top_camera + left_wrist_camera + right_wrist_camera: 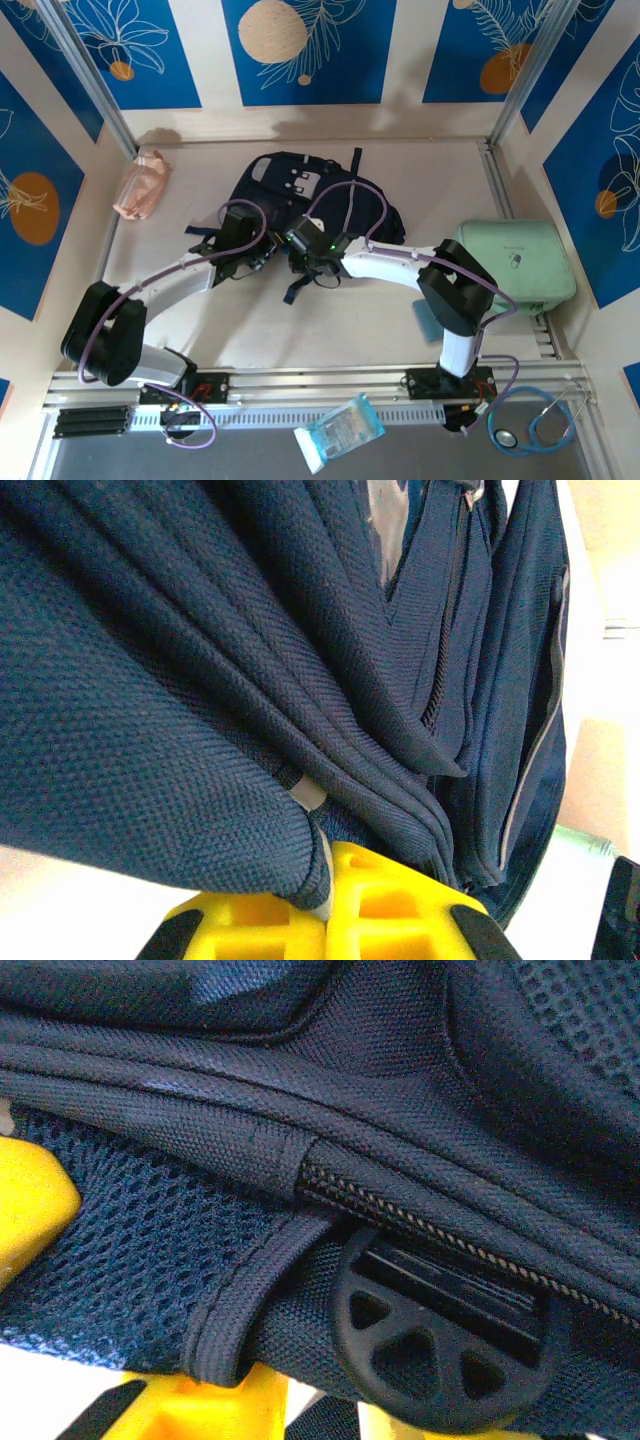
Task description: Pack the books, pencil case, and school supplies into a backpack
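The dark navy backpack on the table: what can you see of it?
The dark navy fabric backpack lies slumped on the pale table, with black straps, grey-white patches, a thin pale stripe, zips, mesh and a round black plastic buckle. The weave looks coarse, falling in folds. The left end effector pinches one fold at its near edge; the right end effector sits against the mesh.

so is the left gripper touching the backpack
Touching. The left wrist view shows a navy fabric fold of the backpack pinched between the yellow fingers of the left gripper.
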`<move>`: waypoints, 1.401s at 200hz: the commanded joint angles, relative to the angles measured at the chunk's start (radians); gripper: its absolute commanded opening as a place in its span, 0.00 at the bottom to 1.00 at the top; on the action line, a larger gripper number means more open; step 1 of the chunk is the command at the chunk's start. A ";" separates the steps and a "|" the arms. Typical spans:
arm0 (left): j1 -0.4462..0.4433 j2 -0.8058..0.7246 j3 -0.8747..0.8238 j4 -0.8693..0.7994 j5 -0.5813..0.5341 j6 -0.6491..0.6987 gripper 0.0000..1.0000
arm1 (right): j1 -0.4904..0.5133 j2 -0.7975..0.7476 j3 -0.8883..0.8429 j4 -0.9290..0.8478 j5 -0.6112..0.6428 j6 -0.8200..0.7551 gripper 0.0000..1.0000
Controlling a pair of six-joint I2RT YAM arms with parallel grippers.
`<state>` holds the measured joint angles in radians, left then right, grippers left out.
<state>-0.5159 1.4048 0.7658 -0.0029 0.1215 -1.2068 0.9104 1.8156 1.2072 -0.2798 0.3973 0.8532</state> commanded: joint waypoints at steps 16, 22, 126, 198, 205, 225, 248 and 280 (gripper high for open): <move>-0.030 0.005 0.047 0.081 0.084 -0.017 0.00 | -0.021 0.025 0.043 0.019 0.068 -0.020 0.23; -0.030 0.006 0.049 0.081 0.085 -0.017 0.00 | -0.021 0.025 0.045 0.019 0.075 -0.025 0.23; -0.033 0.009 0.052 0.090 0.086 -0.044 0.00 | 0.026 0.034 0.051 0.085 0.296 -0.139 0.24; -0.021 -0.010 0.064 0.046 0.050 -0.007 0.00 | 0.021 -0.008 -0.045 0.035 0.331 -0.112 0.14; -0.018 -0.014 0.066 0.037 0.045 0.000 0.00 | 0.020 -0.026 -0.074 0.028 0.331 -0.105 0.14; -0.006 -0.026 0.064 0.011 0.032 0.017 0.00 | 0.011 -0.085 -0.152 -0.008 0.345 -0.074 0.15; 0.008 -0.032 0.064 -0.003 0.042 0.031 0.00 | -0.001 -0.160 -0.241 -0.060 0.383 -0.034 0.15; 0.014 -0.039 0.063 -0.006 0.044 0.039 0.00 | -0.044 -0.238 -0.344 -0.063 0.387 -0.009 0.15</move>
<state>-0.5137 1.4166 0.7845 -0.0074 0.1421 -1.2015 0.9085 1.6253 0.9253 -0.2691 0.7143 0.7944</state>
